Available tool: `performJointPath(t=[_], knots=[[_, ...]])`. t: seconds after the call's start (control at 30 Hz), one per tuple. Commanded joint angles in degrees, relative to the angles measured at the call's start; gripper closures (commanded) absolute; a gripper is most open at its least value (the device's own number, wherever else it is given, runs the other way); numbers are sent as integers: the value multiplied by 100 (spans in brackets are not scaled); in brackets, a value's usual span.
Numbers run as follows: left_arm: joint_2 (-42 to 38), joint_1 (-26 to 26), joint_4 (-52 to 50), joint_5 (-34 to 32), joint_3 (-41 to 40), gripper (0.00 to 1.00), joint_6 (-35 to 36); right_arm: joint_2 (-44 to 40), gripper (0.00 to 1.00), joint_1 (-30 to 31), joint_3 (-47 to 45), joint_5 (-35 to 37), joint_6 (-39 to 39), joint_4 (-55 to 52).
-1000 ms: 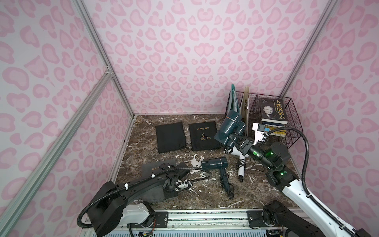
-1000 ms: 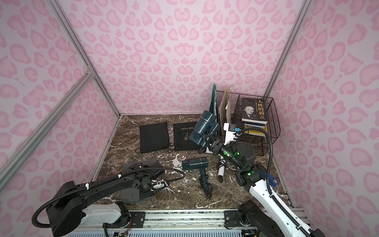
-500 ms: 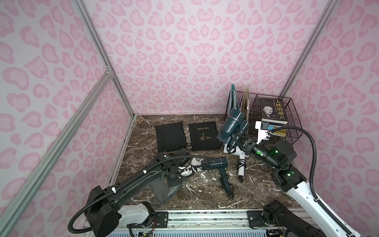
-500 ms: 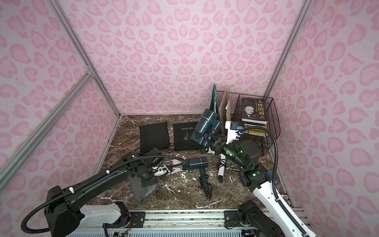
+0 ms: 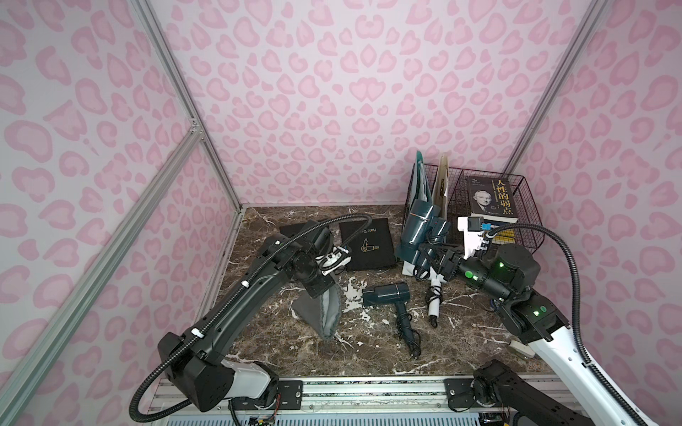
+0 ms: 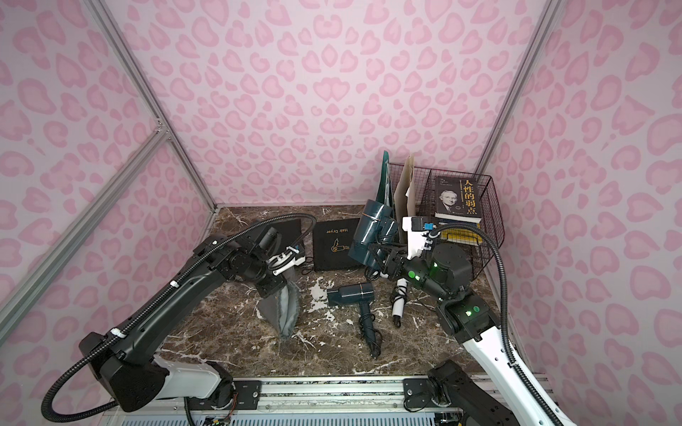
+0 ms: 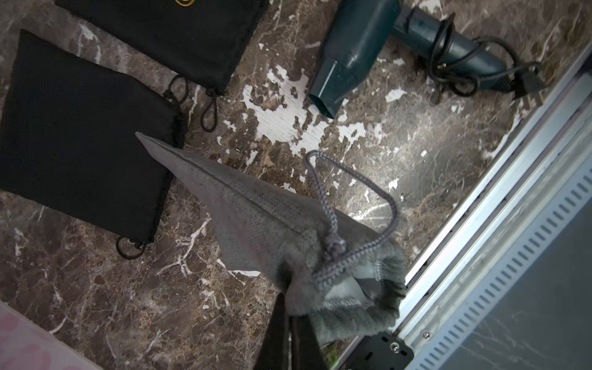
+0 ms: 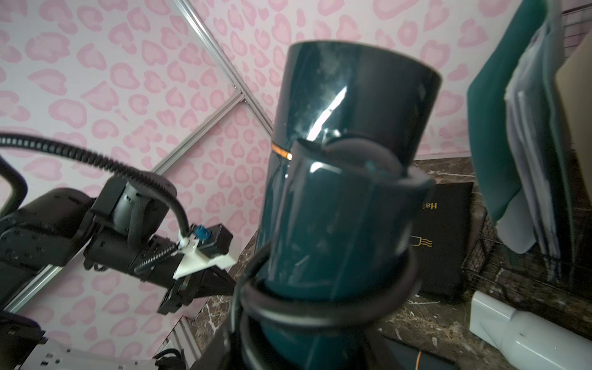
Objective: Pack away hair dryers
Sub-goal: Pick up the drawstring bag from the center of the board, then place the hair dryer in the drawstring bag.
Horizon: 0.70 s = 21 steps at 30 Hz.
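Observation:
My right gripper point(image 5: 428, 258) point(image 8: 304, 346) is shut on the handle of a dark teal hair dryer point(image 5: 419, 228) point(image 6: 371, 228) point(image 8: 336, 192), held up with its barrel toward the back wall and the black cord looped round the handle. A second teal hair dryer point(image 5: 387, 295) point(image 7: 352, 57) lies on the marble table in the middle. A white hair dryer point(image 5: 432, 304) point(image 8: 525, 333) lies just right of it. My left gripper point(image 5: 326, 286) point(image 7: 290, 307) is shut on the mouth edge of a grey pouch point(image 5: 324, 313) point(image 7: 272, 221), which hangs down from it above the table.
Two black pouches point(image 7: 80, 153) point(image 5: 369, 245) lie flat at the back left, one partly behind my left arm. A wire basket point(image 5: 533, 210) with a book point(image 5: 491, 195) and upright folders point(image 5: 419, 177) stands at the back right. A metal rail point(image 5: 369, 383) runs along the front edge.
My left gripper has lifted the grey pouch off the front of the table and carried it back toward the middle. The right gripper has raised the teal dryer slightly.

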Motion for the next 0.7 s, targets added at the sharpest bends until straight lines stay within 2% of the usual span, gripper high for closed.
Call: performJointPath(t=[0.0, 0.13, 0.3, 0.5, 0.67], knots=[[139, 227, -121, 401, 337, 98, -404, 236, 100, 649, 323, 226, -367, -235], [296, 392, -124, 540, 670, 98, -533, 805, 100, 1811, 786, 824, -630, -688], [444, 475, -203, 363, 999, 99, -630, 1254, 100, 2797, 912, 1240, -587, -757], [523, 593, -310, 408, 1224, 98, -690, 1711, 100, 3516, 868, 1585, -444, -785], [525, 601, -329, 545, 1254, 98, -738, 1970, 100, 3790, 812, 1674, -379, -599]])
